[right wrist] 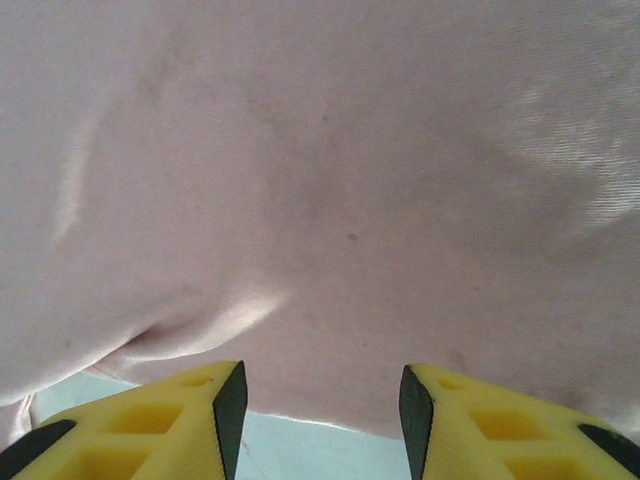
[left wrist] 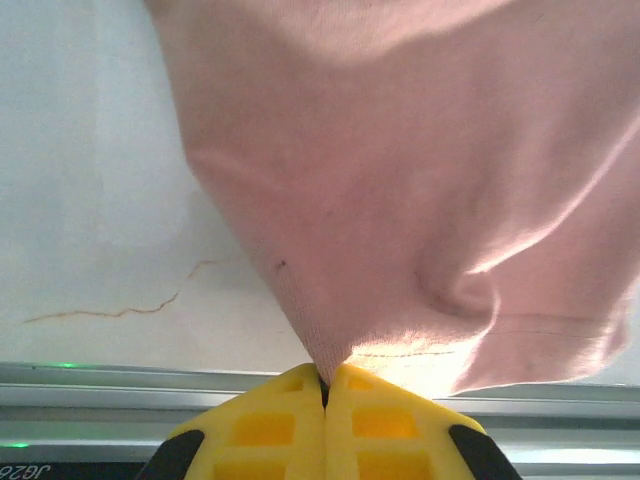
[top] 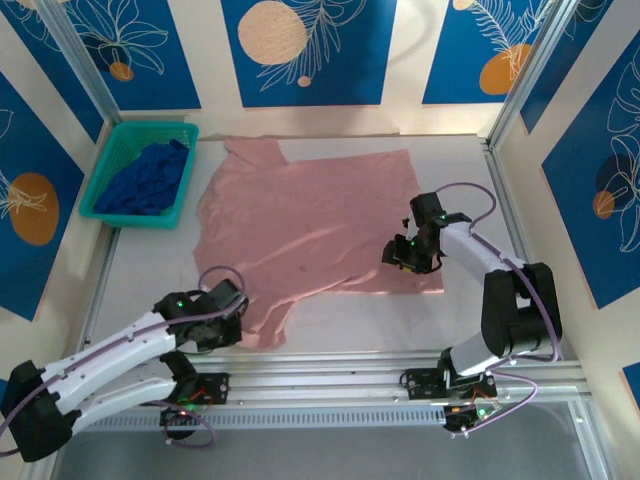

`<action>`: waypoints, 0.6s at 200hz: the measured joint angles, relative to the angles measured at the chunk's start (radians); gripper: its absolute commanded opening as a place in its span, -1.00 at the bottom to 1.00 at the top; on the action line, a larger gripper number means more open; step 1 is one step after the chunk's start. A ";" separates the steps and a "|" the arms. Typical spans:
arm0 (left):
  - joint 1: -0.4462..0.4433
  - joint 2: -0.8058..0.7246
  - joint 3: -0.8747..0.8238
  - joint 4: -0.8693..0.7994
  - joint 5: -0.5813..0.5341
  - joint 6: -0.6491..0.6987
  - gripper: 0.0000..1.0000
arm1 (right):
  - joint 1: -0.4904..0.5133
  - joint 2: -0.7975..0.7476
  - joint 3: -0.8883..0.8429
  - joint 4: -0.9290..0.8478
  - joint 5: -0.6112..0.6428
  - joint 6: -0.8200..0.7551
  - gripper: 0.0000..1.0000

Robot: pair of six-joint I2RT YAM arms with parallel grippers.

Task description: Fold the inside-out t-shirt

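The inside-out t-shirt [top: 310, 220], dusty pink, lies spread across the middle of the table, with its near-left part rumpled. My left gripper [top: 235, 318] sits at that near-left corner. In the left wrist view its yellow fingers [left wrist: 270, 425] are pressed together, and my left gripper [left wrist: 326, 378] is shut on a point of the t-shirt [left wrist: 400, 200], which rises from the jaws. My right gripper [top: 400, 255] hovers over the shirt's near-right edge. In the right wrist view my right gripper [right wrist: 322, 400] is open, nothing between its fingers, and the t-shirt [right wrist: 330, 180] hem lies just beyond them.
A teal basket [top: 100, 185] at the back left holds a dark blue garment [top: 150, 180]. An aluminium rail [top: 400, 365] runs along the table's near edge. Upright frame posts stand at the back corners. Bare table [top: 460, 170] shows to the right of the shirt.
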 measured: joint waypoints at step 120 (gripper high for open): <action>0.068 -0.069 0.155 -0.144 0.034 0.039 -1.00 | -0.100 -0.072 -0.034 -0.026 0.049 0.016 -0.04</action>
